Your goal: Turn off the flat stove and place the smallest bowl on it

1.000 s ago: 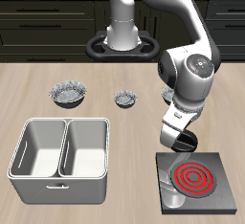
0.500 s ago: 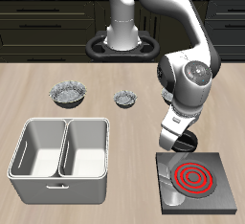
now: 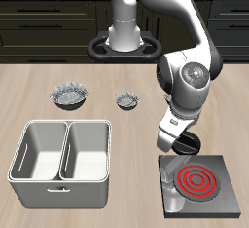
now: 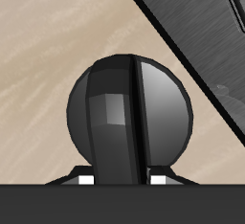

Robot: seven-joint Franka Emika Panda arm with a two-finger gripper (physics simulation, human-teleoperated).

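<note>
The flat stove lies near the table's front edge, its ring coils glowing red. My gripper hangs low over the stove's back corner. In the wrist view the black round knob fills the frame beside the dark stove plate. The gripper is open, with one fingertip showing on each side of the knob. Farther back sit a wide crinkled grey bowl and a smaller one. With the arm blocking part of the table, I cannot tell whether this smaller one is the smallest bowl.
A white double-basin tray stands near the front edge, on the far side of the table from the stove. The robot's base rises at the back, behind the bowls.
The arm has shifted slightly and dropped closer to the stove's corner. A crinkled bowl that showed beside the arm a second ago is now mostly hidden behind it.
</note>
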